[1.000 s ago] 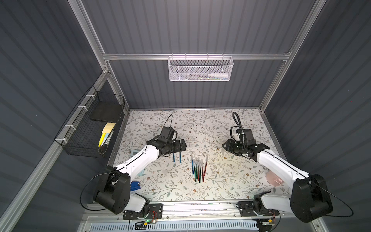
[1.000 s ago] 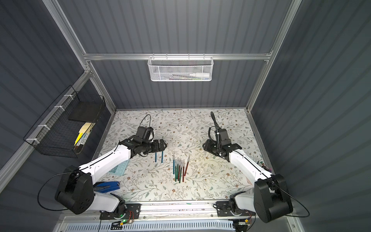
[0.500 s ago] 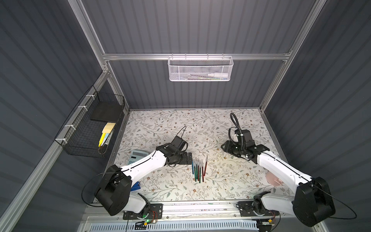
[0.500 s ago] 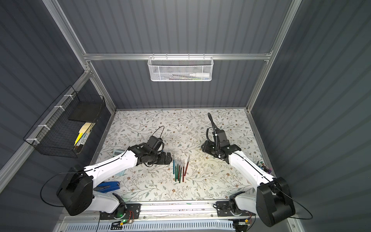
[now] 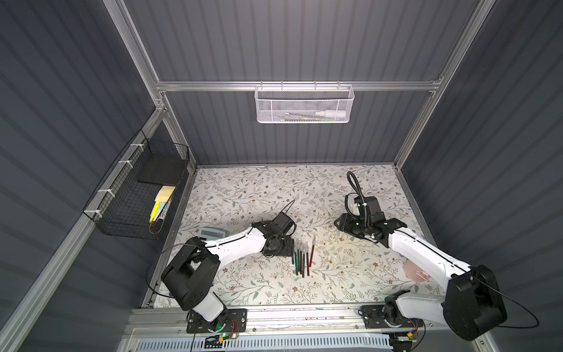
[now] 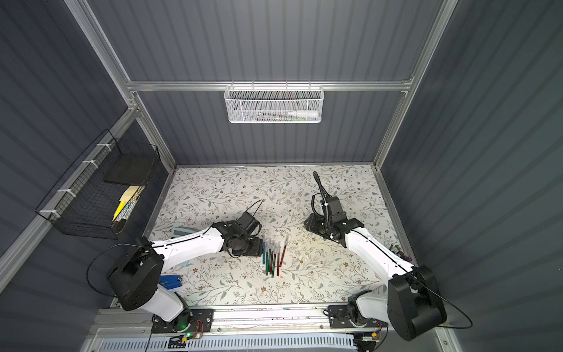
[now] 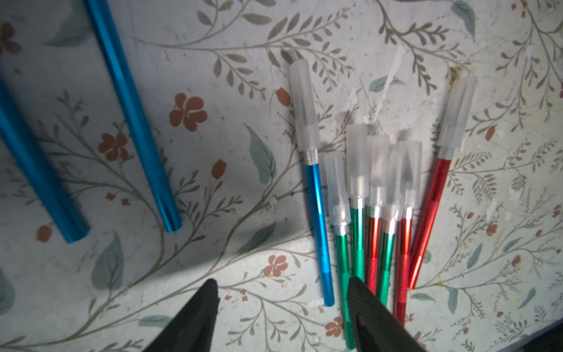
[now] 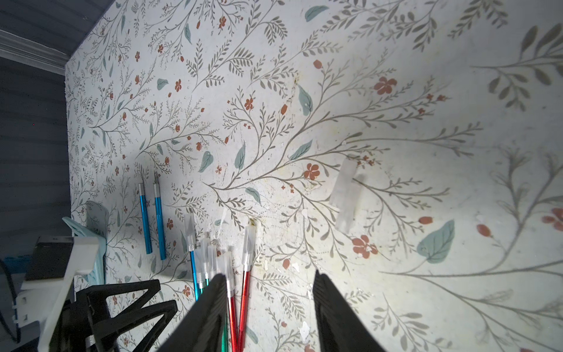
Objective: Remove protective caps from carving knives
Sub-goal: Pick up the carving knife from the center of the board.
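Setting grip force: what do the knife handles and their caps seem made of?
The carving knives look like anodised metal: glossy coloured handles, sharp streak highlights, a knurled collar. The protective caps seem to be frosted plastic: translucent, with blades faintly visible inside.

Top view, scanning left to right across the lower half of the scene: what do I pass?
Black wire basket → calculator → bundle of capped carving knives → right gripper → pink object beside the right arm.
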